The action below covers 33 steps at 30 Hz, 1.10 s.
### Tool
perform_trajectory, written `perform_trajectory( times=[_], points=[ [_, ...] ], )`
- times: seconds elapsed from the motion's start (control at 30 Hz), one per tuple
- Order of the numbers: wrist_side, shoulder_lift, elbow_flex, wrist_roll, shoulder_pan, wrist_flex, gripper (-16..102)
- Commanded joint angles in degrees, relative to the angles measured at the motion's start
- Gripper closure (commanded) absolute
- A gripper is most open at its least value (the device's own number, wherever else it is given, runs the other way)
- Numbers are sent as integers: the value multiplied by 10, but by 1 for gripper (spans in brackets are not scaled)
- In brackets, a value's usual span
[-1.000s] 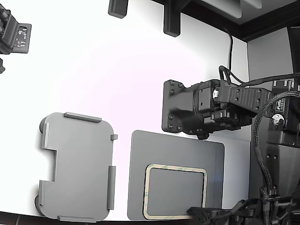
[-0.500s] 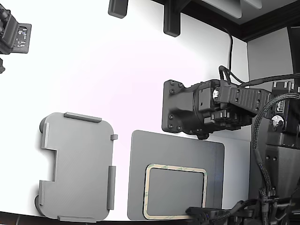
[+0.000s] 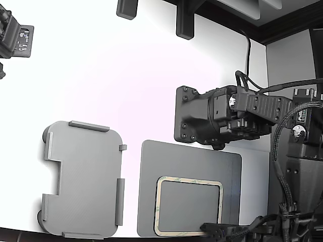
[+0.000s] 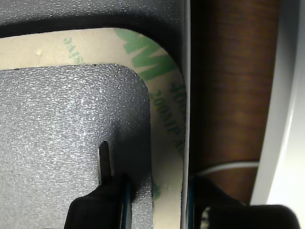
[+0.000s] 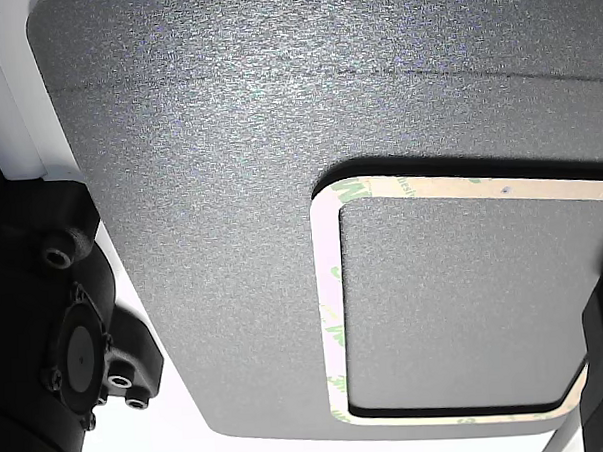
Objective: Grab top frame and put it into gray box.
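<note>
The top frame point(image 3: 189, 180), a thin beige-green ring, lies flat on the dark gray mat point(image 3: 192, 159) near the front edge of the exterior view. The wrist view shows its rounded corner point(image 4: 167, 95) close up. My gripper point(image 4: 157, 202) is low at that corner, with one finger point(image 4: 107, 202) inside the ring on the mat and the other point(image 4: 214, 202) outside the mat's edge, the border strip between them with a gap left. In the exterior view the gripper point(image 3: 212, 228) is at the frame's front right corner. The gray box point(image 3: 83, 179) sits empty to the exterior view's left of the mat.
A second arm with a black plate point(image 3: 194, 121) hangs just behind the mat. Dark cables and arm parts point(image 3: 298, 191) fill the exterior view's right. Black fixtures point(image 3: 184, 22) stand at the table's back. A wood-grain surface point(image 4: 228, 86) shows past the mat's edge.
</note>
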Motion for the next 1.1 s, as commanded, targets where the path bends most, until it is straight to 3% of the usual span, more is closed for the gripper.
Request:
perform_trajectory(
  times=[0.0, 0.2, 0.47, 0.73, 1.07],
  points=[
    [4, 16, -10, -3, -5, -3, 49],
    [6, 36, 15, -8, -4, -49, 96],
    [18, 42, -46, 44, -4, -2, 96],
    [66, 98, -110, 374, -25, 51, 96],
    [186, 201, -79, 622, -123, 55, 97]
  ],
)
